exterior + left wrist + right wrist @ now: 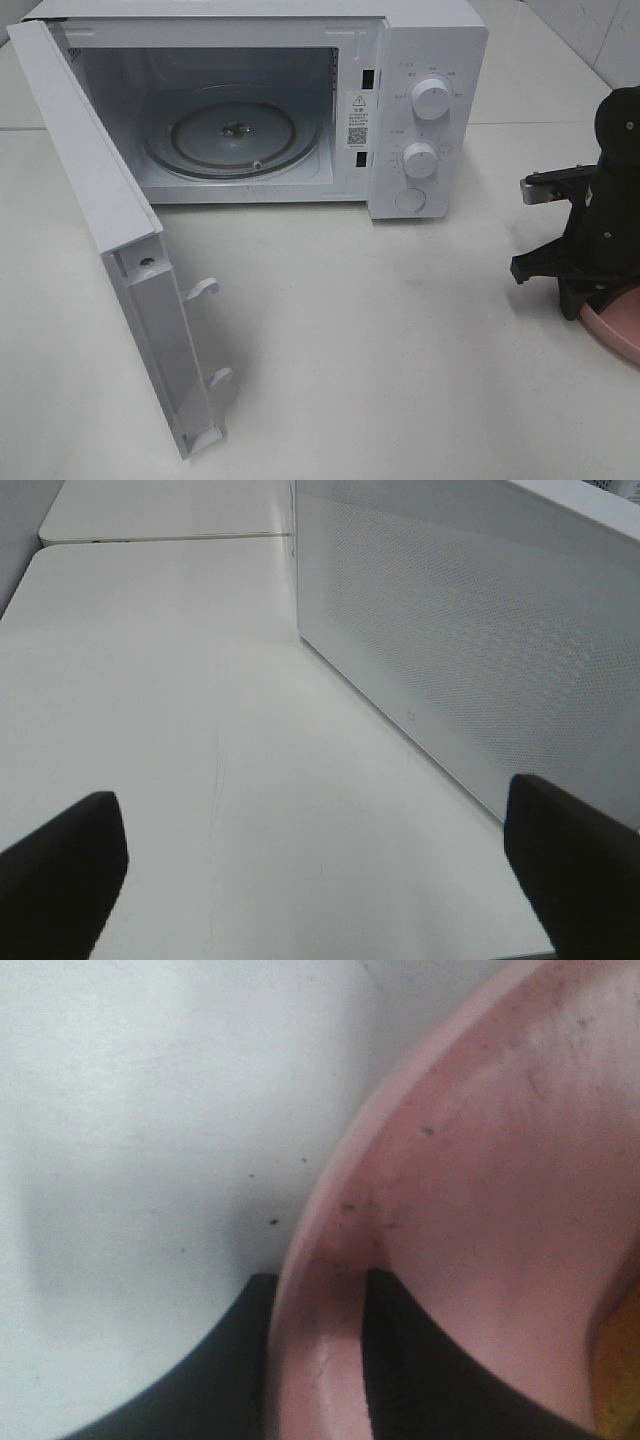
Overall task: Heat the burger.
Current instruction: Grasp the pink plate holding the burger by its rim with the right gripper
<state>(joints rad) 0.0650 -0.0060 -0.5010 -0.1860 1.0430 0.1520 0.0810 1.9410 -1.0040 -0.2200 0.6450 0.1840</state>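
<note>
Right of open microwave (400, 60), right tool (318, 1278) tight on rim of pink plate (480, 1160); left tool (310, 800) wide.

One microwave (425, 40) is on one counter (400, 350), and it has one door (90, 200). Its panel has two round dials, an upper knob (431, 98) and a lower knob (420, 160), plus one round button (410, 200). Inside there is one glass turntable (230, 140). The door carries two latch hooks, an upper hook (205, 288) and a lower hook (220, 378). There is one pink plate (620, 325). One black arm (605, 220) shows in the high view. The wrist views show four black fingers: two left fingers (60, 870) and two right fingers (220, 1370).
</note>
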